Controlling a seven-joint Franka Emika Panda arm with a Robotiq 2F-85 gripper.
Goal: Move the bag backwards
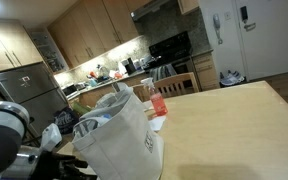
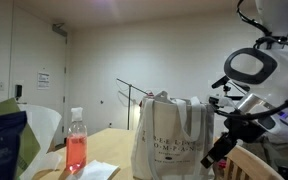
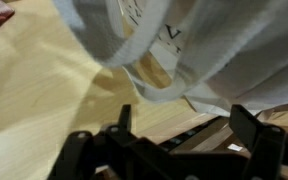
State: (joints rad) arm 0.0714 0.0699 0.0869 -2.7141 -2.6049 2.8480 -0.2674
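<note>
- The bag (image 1: 119, 128), an off-white fabric tote, stands upright on the wooden table (image 1: 234, 120), close to the table edge on the robot's side.
- In an exterior view the bag (image 2: 172, 140) shows printed lettering on its side, and its handles droop over the top.
- The gripper (image 2: 217, 152) sits low at the bag's side in that view, just beside the fabric; it is not clear from there whether it touches.
- In the wrist view the gripper (image 3: 184, 120) comes in from the bottom, its two dark fingers (image 3: 124, 122) spread wide with nothing clamped between them.
- The bag (image 3: 214, 50) fills the top of the wrist view. Its folds hang just ahead of the open jaws, not between them.
- Bare table (image 3: 34, 100) shows to the left of the fingers and under the bag.
- A clear bottle (image 1: 156, 100) of red liquid stands on the table on the bag's far side, away from the robot.
- The bottle (image 2: 76, 150) stands apart from the bag, on a white sheet (image 2: 99, 172).
- The arm (image 1: 4, 130) hunches at the table edge beside the bag.
</note>
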